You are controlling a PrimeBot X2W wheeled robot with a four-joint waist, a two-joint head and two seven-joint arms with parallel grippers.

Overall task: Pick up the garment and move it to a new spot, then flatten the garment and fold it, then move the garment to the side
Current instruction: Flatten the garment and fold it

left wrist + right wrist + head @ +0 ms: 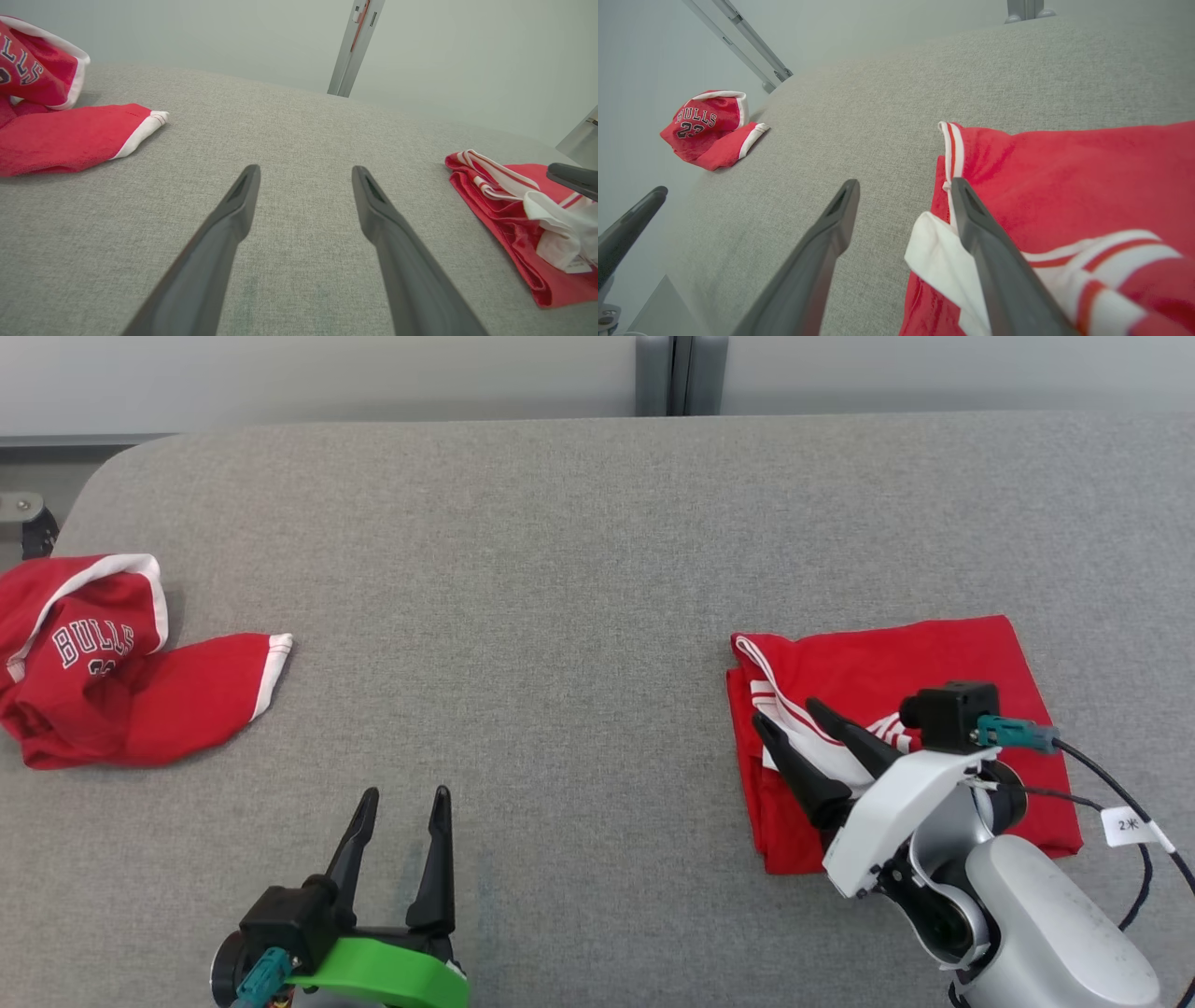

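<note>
Folded red garment [934, 658] lies flat on the table's [560, 569] right side | right end effector [785, 711] open, fingers apart over garment's left edge | left end effector [406, 792] open above bare table | crumpled red Bulls jersey [84, 681] far left

a grey woven surface [579, 551] spreads across the scene, its far left corner rounded. behind its far edge stands a pale, plain wall [327, 373], with a grey metal upright [681, 373] against it near the middle. at far left sits a small metal bracket [21, 507]. the light is soft and even.
</note>
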